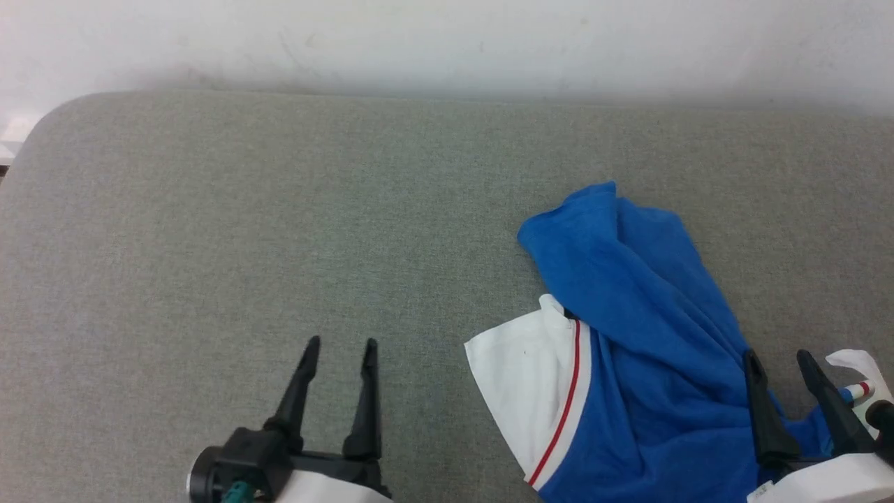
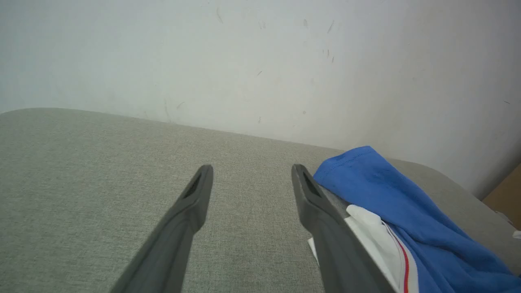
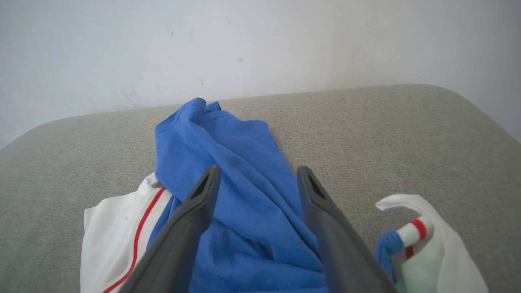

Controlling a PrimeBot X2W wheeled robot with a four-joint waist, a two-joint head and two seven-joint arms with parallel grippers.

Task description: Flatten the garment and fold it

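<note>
a crumpled blue garment (image 1: 628, 314) lies on the right half of a grey worktop (image 1: 209, 244), its blue peak pointing toward the white wall (image 1: 447, 42) but stopping well short of the worktop's far edge. one white sleeve (image 1: 524, 384) with a red stripe spreads flat toward the middle; the other sleeve (image 1: 855, 370) curls up at the near right. the right end effector (image 1: 777, 355) hangs over the garment's near right part, fingers spread and released, grasping nothing. the left end effector (image 1: 341, 342), likewise released, sits over bare worktop just left of the flat sleeve. a broad stretch of grey runs from there to the rounded far-left corner (image 1: 42, 119); the right wrist view shows the rounded far-right corner (image 3: 468, 97).
</note>
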